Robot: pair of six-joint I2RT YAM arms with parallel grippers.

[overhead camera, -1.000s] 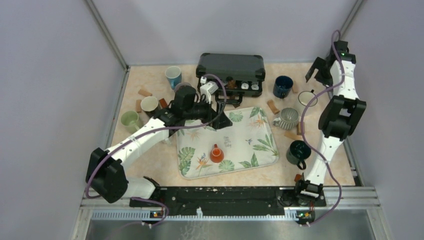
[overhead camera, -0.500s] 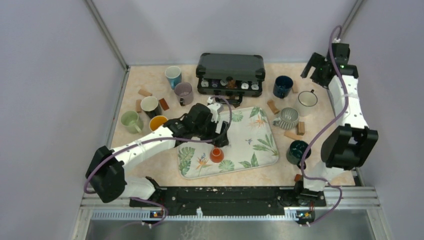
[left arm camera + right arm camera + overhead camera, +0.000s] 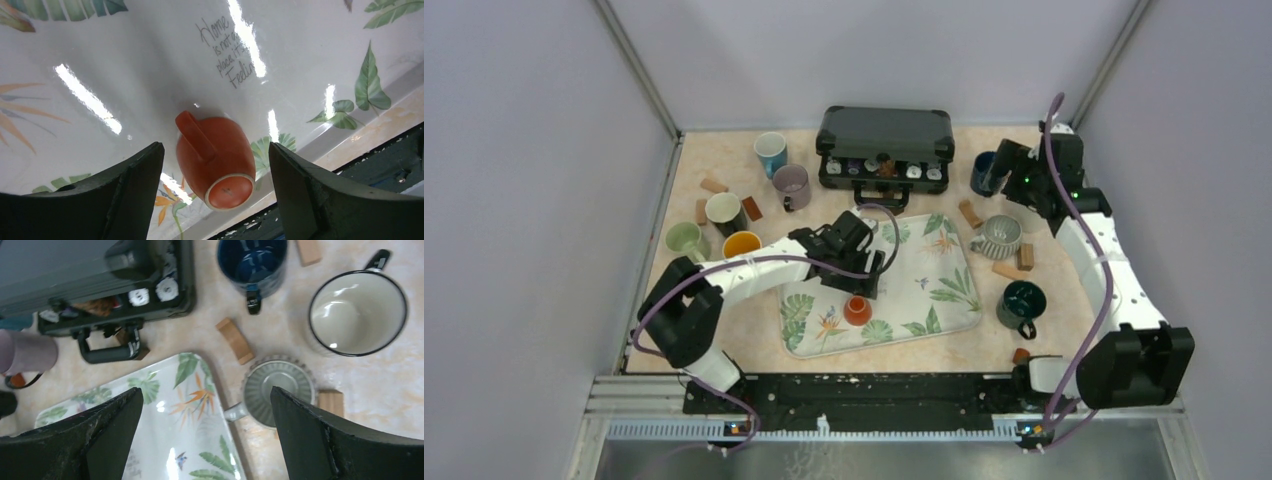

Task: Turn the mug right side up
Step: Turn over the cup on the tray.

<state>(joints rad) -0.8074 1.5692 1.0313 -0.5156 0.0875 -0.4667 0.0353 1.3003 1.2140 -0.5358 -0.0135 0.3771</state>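
An orange mug (image 3: 857, 309) stands upside down, its base up, on the leaf-print tray (image 3: 924, 290). In the left wrist view the mug (image 3: 215, 160) shows its handle and its round base. My left gripper (image 3: 864, 280) is open and hangs just above the mug; the mug lies between the two spread fingers (image 3: 127, 195) without touching them. My right gripper (image 3: 1009, 175) is open and empty, high over the back right of the table, behind a grey ribbed mug (image 3: 277, 390).
A black case (image 3: 886, 140) stands at the back. Upright mugs ring the tray: blue (image 3: 771, 152), purple (image 3: 791, 185), white (image 3: 723, 210), green (image 3: 686, 242), yellow (image 3: 741, 244), navy (image 3: 987, 172), dark green (image 3: 1021, 303), enamel (image 3: 357, 312). Small wooden blocks (image 3: 969, 213) lie scattered.
My left gripper has moved from the tray's back edge toward the front, down over the orange mug. My right arm has swung left and forward from the back right corner.
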